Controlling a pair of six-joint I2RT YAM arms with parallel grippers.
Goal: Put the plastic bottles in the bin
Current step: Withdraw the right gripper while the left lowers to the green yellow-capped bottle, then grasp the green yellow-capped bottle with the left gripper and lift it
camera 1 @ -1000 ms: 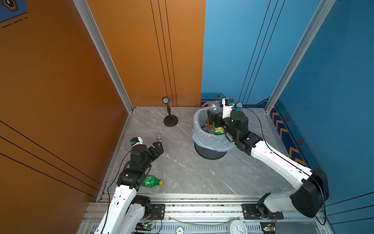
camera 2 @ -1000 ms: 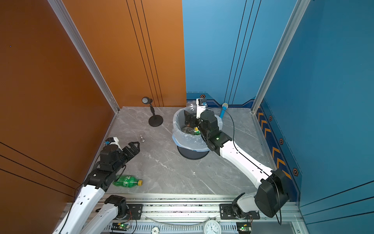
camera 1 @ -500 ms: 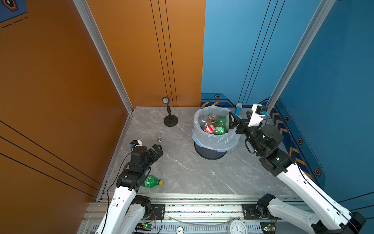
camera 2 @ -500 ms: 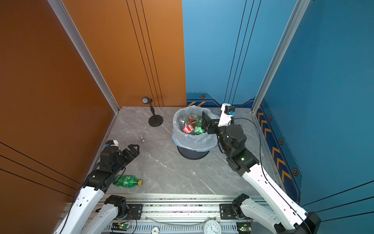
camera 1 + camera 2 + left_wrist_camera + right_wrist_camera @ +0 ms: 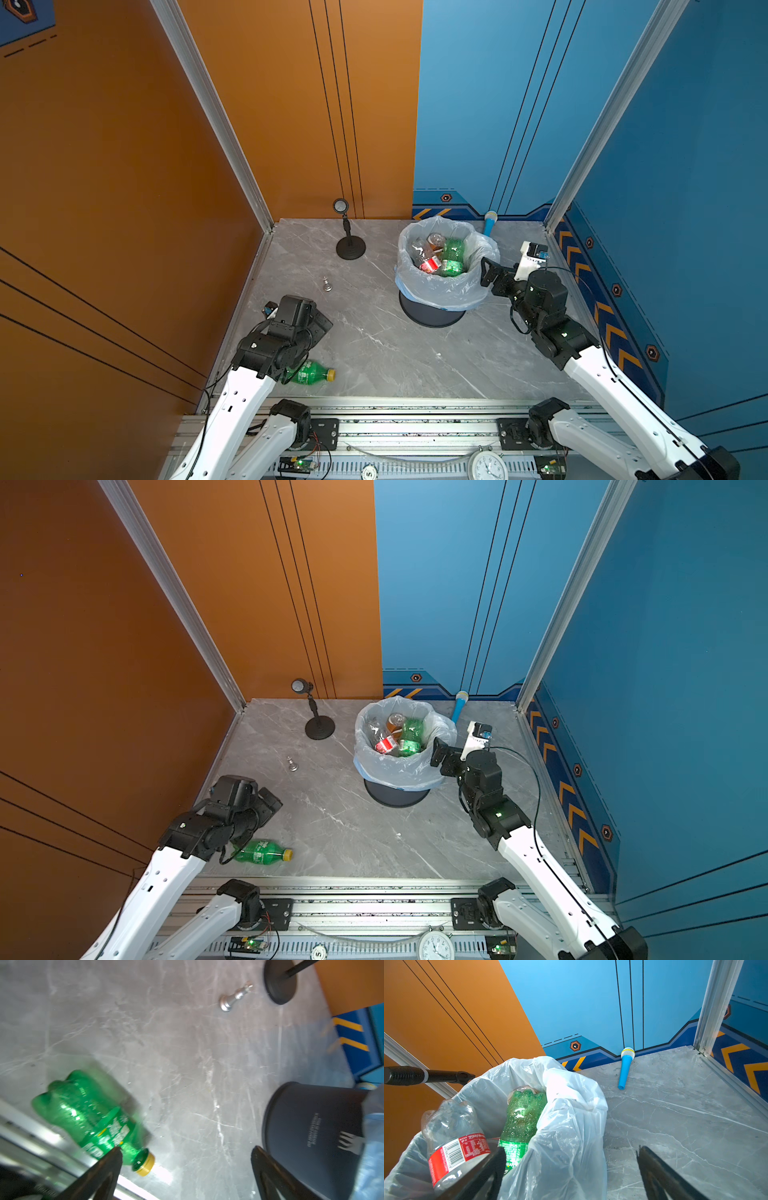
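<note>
The right jaws are standing spread wide and gripping nothing, hanging just beside the rim of the bin (image 5: 441, 286) on the side nearest that arm. A second ago they were reaching over the bin's mouth, so that arm is evidently pulling back after a drop. Inside the bag liner the plastic bottles (image 5: 444, 257) are lying heaped together: a green one, a clear one with a red label (image 5: 452, 1142) and an amber one are showing in both top views. One green bottle (image 5: 309, 371) with a yellow cap is lying on its side on the bench (image 5: 357, 837), close to the front rail, well apart from the bin. The left jaws are also gaping fully and carrying nothing; over the last second that arm has been swinging round towards this bottle, and in the left wrist view one finger is now overlapping the bottle's neck, though contact is not clear. That is probably the only bottle left outside, so the task is nearing its end, pending this pick. The silver figurine (image 5: 328, 284), the black stand (image 5: 350, 249) and the blue microphone (image 5: 489, 222) are sitting untouched.
</note>
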